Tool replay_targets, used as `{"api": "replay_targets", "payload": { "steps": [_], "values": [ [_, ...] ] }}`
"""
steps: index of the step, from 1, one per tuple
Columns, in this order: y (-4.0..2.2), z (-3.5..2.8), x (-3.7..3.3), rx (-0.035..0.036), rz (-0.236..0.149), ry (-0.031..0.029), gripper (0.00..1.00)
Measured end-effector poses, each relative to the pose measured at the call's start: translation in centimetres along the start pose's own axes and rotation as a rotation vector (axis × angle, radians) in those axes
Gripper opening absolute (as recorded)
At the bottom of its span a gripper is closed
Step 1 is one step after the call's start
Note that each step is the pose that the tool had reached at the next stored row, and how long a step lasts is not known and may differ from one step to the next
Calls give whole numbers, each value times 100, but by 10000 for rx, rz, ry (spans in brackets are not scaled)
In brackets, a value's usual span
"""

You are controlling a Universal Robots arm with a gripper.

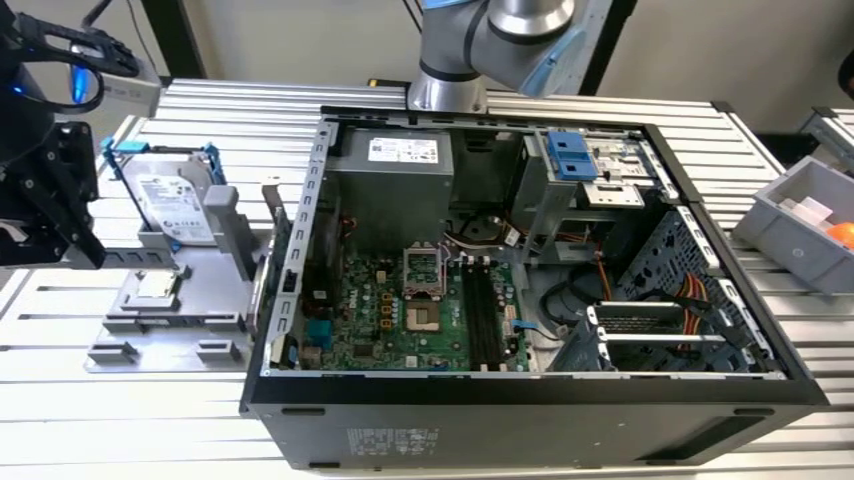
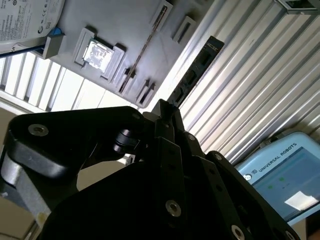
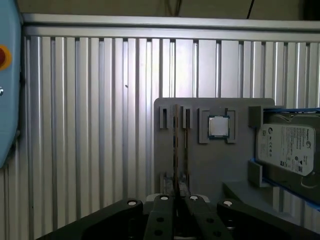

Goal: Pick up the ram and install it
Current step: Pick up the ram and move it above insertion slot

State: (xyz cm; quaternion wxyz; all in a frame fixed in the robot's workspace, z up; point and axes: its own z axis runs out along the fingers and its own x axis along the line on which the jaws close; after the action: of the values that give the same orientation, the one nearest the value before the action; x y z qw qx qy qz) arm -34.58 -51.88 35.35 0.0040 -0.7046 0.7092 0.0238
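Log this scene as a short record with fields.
end effector: shut on the ram
ram: thin, dark, sticks out beyond the end effector
fixture: grey, on the slatted table; holds a processor and a hard drive
computer case: open, motherboard exposed

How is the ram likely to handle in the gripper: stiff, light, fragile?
Probably stiff and light: the ram is a thin flat board running straight out from the gripper. Likely fragile, given the small chips on its face. Narrow edge-on, it may pivot if bumped.
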Motion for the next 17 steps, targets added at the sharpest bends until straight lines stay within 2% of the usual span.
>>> {"api": "replay_targets", "payload": {
  "steps": [17],
  "values": [
    [6,-221,-9,-1,0,1,0]
  ]
}}
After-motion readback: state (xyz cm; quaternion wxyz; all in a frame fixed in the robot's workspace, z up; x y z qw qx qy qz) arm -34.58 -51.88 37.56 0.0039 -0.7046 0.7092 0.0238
